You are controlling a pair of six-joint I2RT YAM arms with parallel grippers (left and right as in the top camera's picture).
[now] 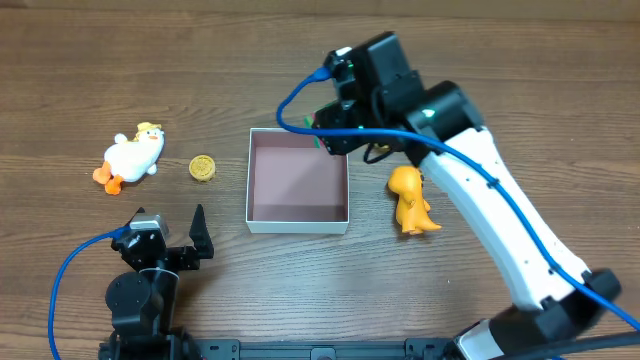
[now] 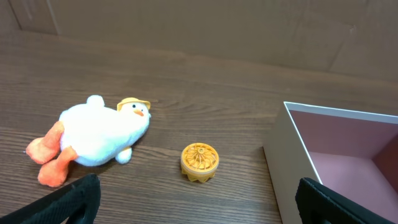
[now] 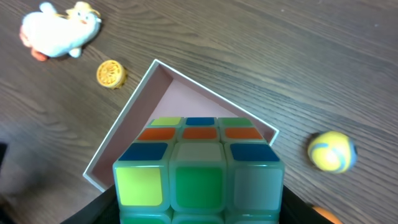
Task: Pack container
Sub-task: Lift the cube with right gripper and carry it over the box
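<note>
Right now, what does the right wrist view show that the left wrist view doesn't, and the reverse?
Only the right wrist: a puzzle cube close up in front of the container, and a yellow ball. Only the left wrist: none of the things on the table. Both: the dark tips of the left gripper, the white duck plush, the round yellow toy and the container.

The left arm [image 1: 140, 295] is folded low at the near side, the left gripper [image 1: 172, 238] held level — fingers [image 2: 74, 199] spread wide apart. The right arm [image 1: 480, 190] is stretched far across, the right gripper [image 1: 335, 135] clamped on a colour cube [image 3: 199, 165].
</note>
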